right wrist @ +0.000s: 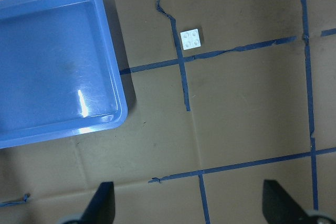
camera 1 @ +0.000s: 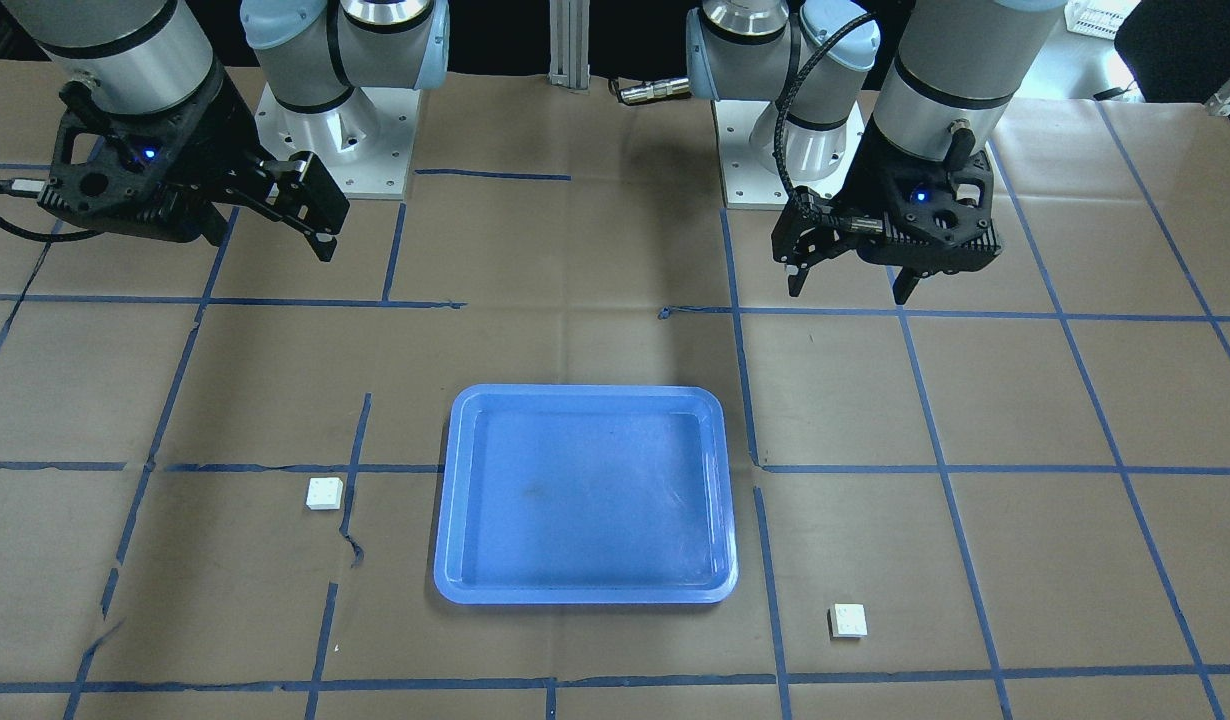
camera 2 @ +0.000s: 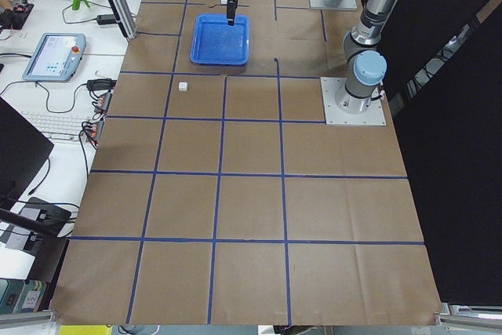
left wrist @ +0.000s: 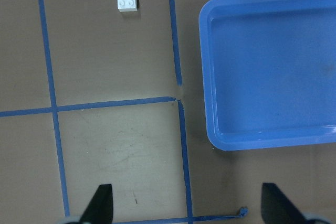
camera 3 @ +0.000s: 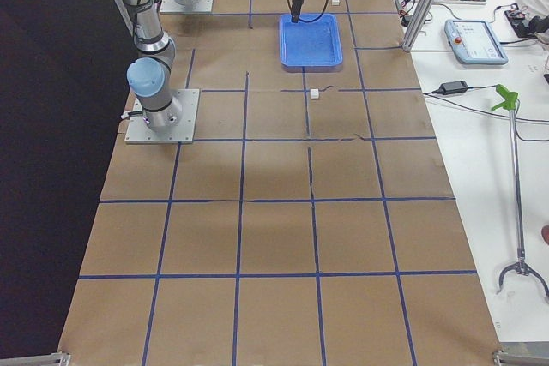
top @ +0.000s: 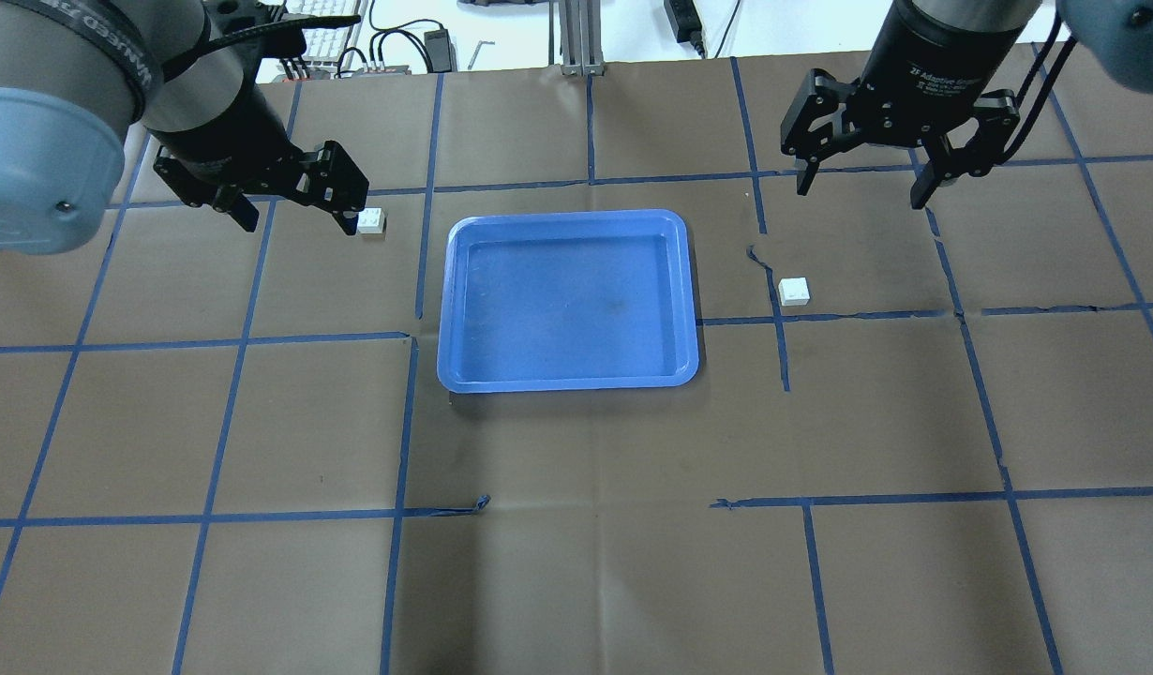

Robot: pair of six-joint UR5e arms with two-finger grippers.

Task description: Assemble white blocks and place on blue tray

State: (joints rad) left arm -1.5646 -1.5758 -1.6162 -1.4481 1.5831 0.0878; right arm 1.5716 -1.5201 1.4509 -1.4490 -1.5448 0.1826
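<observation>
Two white blocks (camera 1: pixel 324 494) (camera 1: pixel 848 621) (one blue tray (camera 1: pixel 585 490))

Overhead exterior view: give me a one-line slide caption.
Left pincer and right pincer hover open; left white block and right white block sit apart, flanking the empty blue tray.

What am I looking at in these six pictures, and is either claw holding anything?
These are two robot arms at a table covered in brown paper with blue tape lines. Each ends in a two-finger claw: the left gripper and the right gripper, both open and empty. One picture looks over the robot's shoulders, one faces it, two look from the table's ends, two from cameras on the wrists. A blue tray lies in the middle, with nothing in it. One white block lies on the left arm's side, the other white block on the right arm's, not yet joined.
</observation>
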